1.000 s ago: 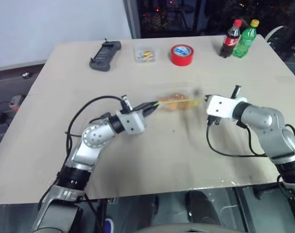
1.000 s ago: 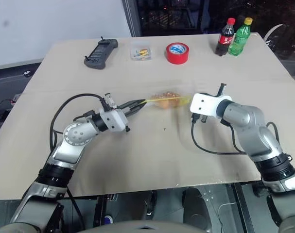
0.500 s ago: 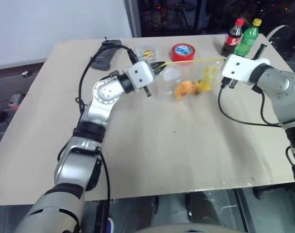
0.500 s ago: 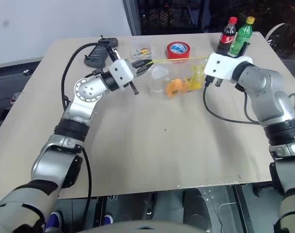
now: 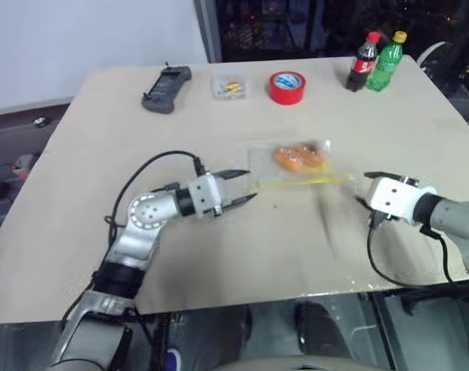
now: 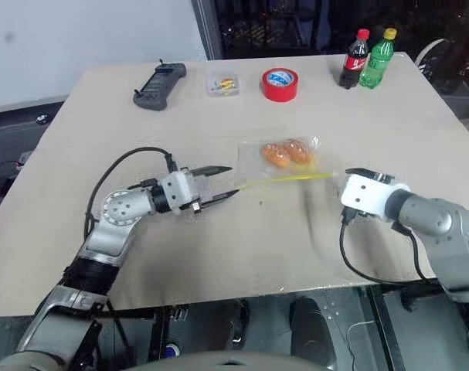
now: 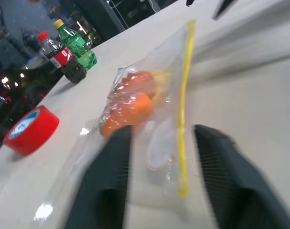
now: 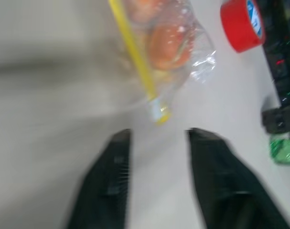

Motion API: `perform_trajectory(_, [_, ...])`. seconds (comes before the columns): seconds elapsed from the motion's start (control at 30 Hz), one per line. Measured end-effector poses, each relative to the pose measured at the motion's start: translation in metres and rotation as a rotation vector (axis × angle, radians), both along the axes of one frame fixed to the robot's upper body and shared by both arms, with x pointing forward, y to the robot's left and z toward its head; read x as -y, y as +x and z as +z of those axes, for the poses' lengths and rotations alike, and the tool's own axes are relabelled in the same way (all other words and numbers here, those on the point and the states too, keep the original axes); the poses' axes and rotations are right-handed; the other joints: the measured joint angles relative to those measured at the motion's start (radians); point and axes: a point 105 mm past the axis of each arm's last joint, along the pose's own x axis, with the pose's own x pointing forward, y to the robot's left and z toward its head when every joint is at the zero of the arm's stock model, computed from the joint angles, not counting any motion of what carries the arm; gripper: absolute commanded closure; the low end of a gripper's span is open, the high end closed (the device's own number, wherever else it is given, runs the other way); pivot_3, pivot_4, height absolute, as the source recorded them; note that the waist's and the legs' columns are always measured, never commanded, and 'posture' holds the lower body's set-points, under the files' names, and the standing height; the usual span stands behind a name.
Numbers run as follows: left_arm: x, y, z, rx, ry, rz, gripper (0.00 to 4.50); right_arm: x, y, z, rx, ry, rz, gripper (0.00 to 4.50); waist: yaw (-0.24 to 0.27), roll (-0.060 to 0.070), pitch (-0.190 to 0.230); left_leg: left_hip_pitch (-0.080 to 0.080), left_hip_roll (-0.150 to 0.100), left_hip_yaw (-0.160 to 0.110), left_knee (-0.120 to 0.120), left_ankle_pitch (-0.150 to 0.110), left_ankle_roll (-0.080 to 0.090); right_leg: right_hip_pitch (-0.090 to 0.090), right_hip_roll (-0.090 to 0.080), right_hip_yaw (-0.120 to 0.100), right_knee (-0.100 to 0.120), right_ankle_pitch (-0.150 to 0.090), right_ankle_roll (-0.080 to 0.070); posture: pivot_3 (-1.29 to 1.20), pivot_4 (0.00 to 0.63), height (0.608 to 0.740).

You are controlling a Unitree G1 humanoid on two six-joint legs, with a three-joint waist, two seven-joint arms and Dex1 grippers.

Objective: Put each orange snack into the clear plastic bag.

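Counter: wide beige rectangular counter [image 5: 219, 255] carrying everything listed.
Left gripper: grey-and-white left gripper with black fingers [image 5: 239, 188], just left of the bag's seal strip; jaws spread apart, nothing between them, clear of the bag.
Right gripper: white-bodied right gripper [image 8: 156, 157], just right of the bag's seal strip; jaws parted in the right wrist view, nothing held, the strip's end just ahead of them.
Bag (landmark): crinkly clear plastic bag with a yellow seal strip [image 5: 300, 166], lying flat near the counter's middle, between the two grippers.
Handset: black flat remote-like handset [image 5: 167, 87], far behind the bag and to its left.
Bottles: dark cola bottle with red cap [image 5: 361, 63] and green bottle with yellow cap [image 5: 384, 62], touching side by side, far behind the bag to its right.
Tape: red tape roll [image 5: 287, 86], behind the bag.
Box: small clear rigid box of coloured bits [image 5: 229, 87], behind the bag, left of the tape.
Snacks: two oval orange snacks [image 5: 298, 156], side by side inside the bag, behind its yellow strip.
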Motion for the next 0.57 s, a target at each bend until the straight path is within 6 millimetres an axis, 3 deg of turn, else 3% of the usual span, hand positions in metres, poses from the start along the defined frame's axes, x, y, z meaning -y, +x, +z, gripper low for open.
perform_trajectory(0.07, [-0.008, -0.008, 0.002, -0.102, -0.057, 0.006, 0.13, 0.007, -0.006, -0.003, -0.033, 0.057, -0.037, 0.06, -0.001, 0.000, 0.000, 0.001, 0.001, 0.000, 0.000, 0.000, 0.000, 0.000, 0.000, 0.000, 0.000, -0.001, -0.002, 0.00, 0.150, 0.740])
perform_trajectory(0.1, [-0.017, -0.017, 0.002, -0.196, -0.103, 0.012, 0.05, 0.013, -0.010, -0.003, -0.059, 0.139, -0.065, 0.02, -0.003, 0.000, 0.000, 0.000, 0.002, 0.000, 0.000, 0.000, 0.000, -0.001, 0.001, 0.000, 0.000, -0.001, -0.002, 0.00, 0.150, 0.740])
perform_trajectory(0.17, [-0.042, -0.031, 0.000, -0.353, -0.150, 0.062, 0.05, 0.036, -0.021, 0.000, -0.100, 0.255, -0.141, 0.02, -0.006, 0.001, 0.000, 0.000, 0.002, 0.000, -0.002, 0.000, 0.000, -0.002, 0.002, 0.000, 0.000, 0.003, -0.003, 0.00, 0.150, 0.740])
perform_trajectory(0.33, [-0.079, -0.049, 0.018, -0.461, -0.213, 0.152, 0.05, 0.062, -0.041, 0.028, -0.107, 0.436, -0.185, 0.02, 0.001, 0.001, 0.000, -0.001, 0.003, 0.001, -0.003, 0.000, 0.000, -0.003, 0.002, 0.000, -0.002, 0.003, -0.003, 0.00, 0.150, 0.740])
perform_trajectory(0.4, [-0.089, -0.051, 0.025, -0.462, -0.223, 0.184, 0.05, 0.063, -0.046, 0.037, -0.097, 0.476, -0.177, 0.02, 0.005, 0.001, 0.000, -0.001, 0.003, 0.001, -0.003, 0.000, 0.000, -0.002, 0.002, 0.000, -0.003, 0.003, -0.003, 0.00, 0.150, 0.740])
perform_trajectory(0.57, [-0.095, -0.055, 0.027, -0.485, -0.228, 0.195, 0.05, 0.052, -0.050, 0.044, -0.116, 0.530, -0.132, 0.02, 0.018, 0.001, 0.000, -0.001, 0.004, 0.001, -0.003, 0.000, 0.000, -0.002, 0.001, 0.000, -0.003, 0.000, -0.006, 0.00, 0.150, 0.740])
